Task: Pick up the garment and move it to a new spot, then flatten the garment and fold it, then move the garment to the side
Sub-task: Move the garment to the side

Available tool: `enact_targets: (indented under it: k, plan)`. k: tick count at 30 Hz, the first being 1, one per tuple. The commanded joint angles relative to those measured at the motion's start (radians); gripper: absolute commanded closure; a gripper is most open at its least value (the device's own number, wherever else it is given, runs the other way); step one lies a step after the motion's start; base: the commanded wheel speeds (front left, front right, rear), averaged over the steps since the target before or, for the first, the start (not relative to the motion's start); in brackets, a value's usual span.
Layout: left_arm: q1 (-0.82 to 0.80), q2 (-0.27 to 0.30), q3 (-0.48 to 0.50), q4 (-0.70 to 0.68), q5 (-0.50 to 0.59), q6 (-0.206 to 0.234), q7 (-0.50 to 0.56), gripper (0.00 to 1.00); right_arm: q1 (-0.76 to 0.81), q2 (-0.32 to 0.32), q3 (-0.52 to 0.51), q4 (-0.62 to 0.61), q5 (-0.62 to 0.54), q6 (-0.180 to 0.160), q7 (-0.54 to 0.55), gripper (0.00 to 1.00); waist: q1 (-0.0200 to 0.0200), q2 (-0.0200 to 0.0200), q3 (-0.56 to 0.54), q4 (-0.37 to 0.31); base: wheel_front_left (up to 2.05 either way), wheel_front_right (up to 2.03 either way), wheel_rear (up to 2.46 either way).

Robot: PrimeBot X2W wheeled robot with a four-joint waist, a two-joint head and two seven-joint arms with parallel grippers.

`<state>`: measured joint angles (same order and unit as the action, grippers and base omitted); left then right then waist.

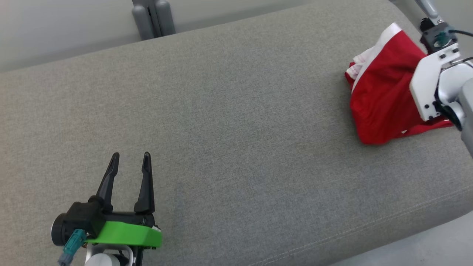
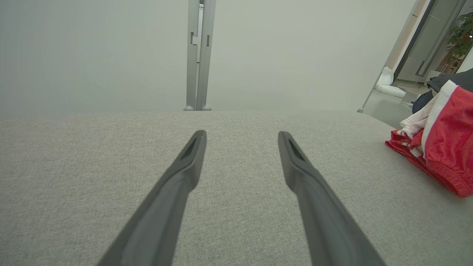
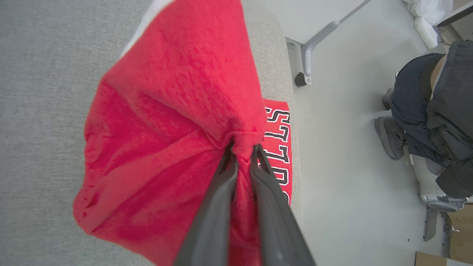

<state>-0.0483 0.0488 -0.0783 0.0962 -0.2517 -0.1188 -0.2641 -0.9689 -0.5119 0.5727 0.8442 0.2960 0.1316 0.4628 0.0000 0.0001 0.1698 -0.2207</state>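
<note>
Early stage: right pincer point(image 3: 242, 147) clenched on bunched red garment point(image 1: 380, 99) at the cushion's point(image 1: 236, 129) right end, left pincer point(image 1: 131, 158) spread and empty; relocating, flattening, folding all look undone.

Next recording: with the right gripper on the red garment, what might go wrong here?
1. The right gripper pinches only a small bunch of the red garment; it may slip out when lifted.
2. The garment lies at the edge of the grey cushion, so a slip could drop it onto the floor.
</note>
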Motion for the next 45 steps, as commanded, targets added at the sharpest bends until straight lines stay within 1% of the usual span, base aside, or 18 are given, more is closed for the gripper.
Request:
enact_targets:
  k: [1, 8, 12, 13, 14, 17, 20, 22, 25, 27, 31, 34, 39, 42, 45]
  plan:
    - [-0.02, 0.004, 0.001, -0.007, 0.013, -0.005, 0.001, 0.0, -0.014, -0.011, -0.033, 0.015, -0.017, -0.002, -0.024, 1.0, 0.0, -0.0001, 0.045, 0.008, 0.0, 0.0, 0.0]
    - [-0.052, 0.021, -0.007, -0.04, 0.052, -0.01, 0.001, 0.0, -0.017, -0.048, -0.191, 0.109, -0.118, -0.002, -0.098, 1.0, 0.0, -0.0001, 0.122, 0.054, 0.0, 0.0, 0.0]
    - [-0.067, 0.027, -0.014, -0.065, 0.063, -0.012, 0.001, 0.0, -0.012, -0.048, -0.296, 0.161, -0.19, -0.002, -0.142, 1.0, 0.0, -0.0001, 0.155, 0.079, 0.0, 0.0, 0.0]
    - [-0.072, 0.029, -0.016, -0.069, 0.065, -0.012, 0.001, 0.0, -0.009, -0.044, -0.327, 0.177, -0.214, -0.002, -0.147, 0.6, 0.0, -0.0001, 0.16, 0.083, 0.0, 0.0, 0.0]
    - [-0.076, 0.03, -0.018, -0.073, 0.067, -0.012, 0.001, 0.0, -0.007, -0.037, -0.362, 0.188, -0.234, -0.002, -0.159, 0.0, 0.0, -0.0001, 0.164, 0.086, 0.0, 0.0, 0.0]
    - [-0.082, 0.031, -0.02, -0.076, 0.067, -0.013, 0.001, 0.0, 0.012, -0.017, -0.446, 0.213, -0.301, -0.002, -0.182, 0.0, 0.0, -0.0001, 0.16, 0.092, 0.0, 0.0, 0.0]
    - [-0.076, 0.023, -0.009, -0.071, 0.052, -0.013, 0.0, 0.0, 0.037, 0.023, -0.526, 0.219, -0.328, -0.002, -0.214, 0.0, 0.0, -0.0001, 0.13, 0.101, 0.0, 0.0, 0.0]
    - [-0.065, 0.018, -0.006, -0.061, 0.043, -0.013, 0.001, 0.0, 0.055, 0.041, -0.557, 0.202, -0.342, -0.002, -0.261, 0.0, 0.0, -0.0001, 0.101, 0.108, 0.0, 0.0, 0.0]
    - [-0.048, 0.015, -0.004, -0.041, 0.028, -0.013, 0.0, 0.0, 0.106, 0.106, -0.579, 0.17, -0.325, -0.001, -0.351, 0.0, 0.0, -0.0001, 0.052, 0.118, 0.0, 0.0, 0.0]
    - [-0.039, 0.012, 0.0, -0.03, 0.023, -0.013, 0.0, 0.0, 0.142, 0.136, -0.564, 0.134, -0.31, -0.001, -0.417, 0.0, 0.0, -0.0001, 0.017, 0.126, 0.0, 0.0, 0.0]
    - [-0.017, 0.007, 0.018, 0.0, 0.016, -0.012, 0.001, 0.0, 0.246, 0.21, -0.515, 0.031, -0.242, -0.001, -0.535, 0.0, 0.0, -0.0001, -0.054, 0.147, 0.0, 0.0, 0.0]
    - [-0.005, 0.004, 0.027, 0.025, 0.016, -0.003, 0.001, 0.0, 0.354, 0.239, -0.474, -0.068, -0.169, -0.002, -0.597, 0.0, 0.0, -0.0001, -0.103, 0.174, 0.0, 0.0, 0.0]
    - [0.02, 0.003, 0.032, 0.082, 0.012, -0.005, 0.001, 0.0, 0.544, 0.27, -0.454, -0.247, -0.076, -0.001, -0.662, 0.0, 0.0, -0.0001, -0.171, 0.222, 0.0, 0.0, 0.0]
    - [0.03, 0.003, 0.041, 0.112, 0.007, -0.005, 0.0, 0.0, 0.645, 0.297, -0.471, -0.359, -0.058, -0.001, -0.688, 0.0, 0.0, -0.0001, -0.191, 0.24, 0.0, 0.0, 0.0]
    - [0.047, 0.003, 0.042, 0.136, 0.012, -0.004, 0.001, 0.0, 0.726, 0.33, -0.475, -0.427, -0.077, -0.001, -0.699, 0.0, 0.0, -0.0001, -0.209, 0.251, 0.0, 0.0, 0.0]
